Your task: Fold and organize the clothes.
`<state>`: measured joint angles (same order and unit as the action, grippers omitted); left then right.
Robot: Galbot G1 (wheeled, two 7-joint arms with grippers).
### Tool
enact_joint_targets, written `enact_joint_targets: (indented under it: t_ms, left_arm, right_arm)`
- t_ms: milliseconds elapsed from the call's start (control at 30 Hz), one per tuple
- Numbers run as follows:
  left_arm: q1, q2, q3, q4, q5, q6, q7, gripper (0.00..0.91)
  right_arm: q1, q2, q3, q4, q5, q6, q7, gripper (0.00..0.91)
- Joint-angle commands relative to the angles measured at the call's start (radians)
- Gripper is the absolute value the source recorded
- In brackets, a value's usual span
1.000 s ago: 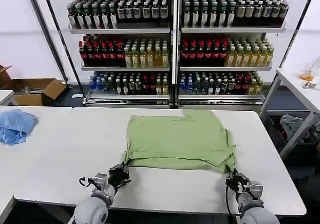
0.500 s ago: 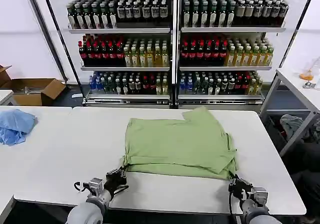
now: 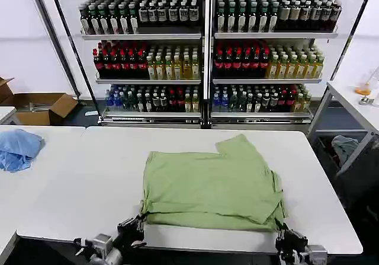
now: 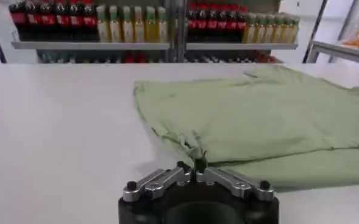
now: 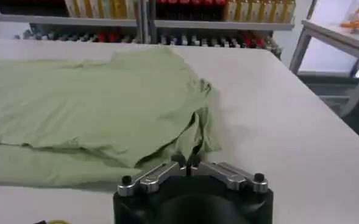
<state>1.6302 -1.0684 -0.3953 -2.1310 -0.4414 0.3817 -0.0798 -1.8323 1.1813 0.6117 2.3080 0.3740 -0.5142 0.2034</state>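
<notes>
A light sage-green shirt (image 3: 210,185) lies folded and plain side up on the white table (image 3: 89,182), one sleeve sticking out at the far side. My left gripper (image 3: 137,223) is at the table's near edge, shut on the shirt's near left corner. The left wrist view shows that gripper (image 4: 194,167) pinching a tuft of the green shirt (image 4: 258,115). My right gripper (image 3: 283,230) is shut on the near right corner. In the right wrist view, the right gripper (image 5: 191,161) holds a bunched fold of the shirt (image 5: 94,103).
A crumpled blue cloth (image 3: 18,148) lies on the adjoining table at far left. Behind stand bottle shelves (image 3: 204,57), with a cardboard box (image 3: 44,107) on the floor. To the right are a side table (image 3: 355,105) and a dark bin (image 3: 349,152).
Both grippers have drawn back toward the table's near edge, still shut on the shirt's near corners. The shirt slid nearer with them and lies flatter.
</notes>
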Motion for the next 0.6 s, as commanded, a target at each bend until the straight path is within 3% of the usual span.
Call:
enact_joint_targets:
  t_ms: [33, 200, 333, 600]
  left_arm:
    - [0.143, 0.003, -0.034, -0.102, 0.018, 0.01, 0.002, 0.907]
    - [0.154, 0.023, -0.073, -0.138, 0.023, 0.018, 0.001, 0.907]
    - [0.098, 0.052, -0.114, -0.136, -0.018, 0.005, -0.022, 0.907]
    - [-0.197, 0.092, -0.072, 0.064, -0.129, -0.001, -0.058, 0.907]
  right_arm:
    - [-0.089, -0.006, 0.038, 0.101, -0.022, -0.015, -0.004, 0.907]
    - [-0.033, -0.036, 0.084, 0.13, 0.016, -0.007, 0.006, 0.907]
    - [0.113, -0.058, 0.081, 0.065, 0.098, -0.002, 0.036, 0.907]
    - [0.435, -0.123, -0.043, -0.144, 0.177, -0.026, 0.083, 0.907]
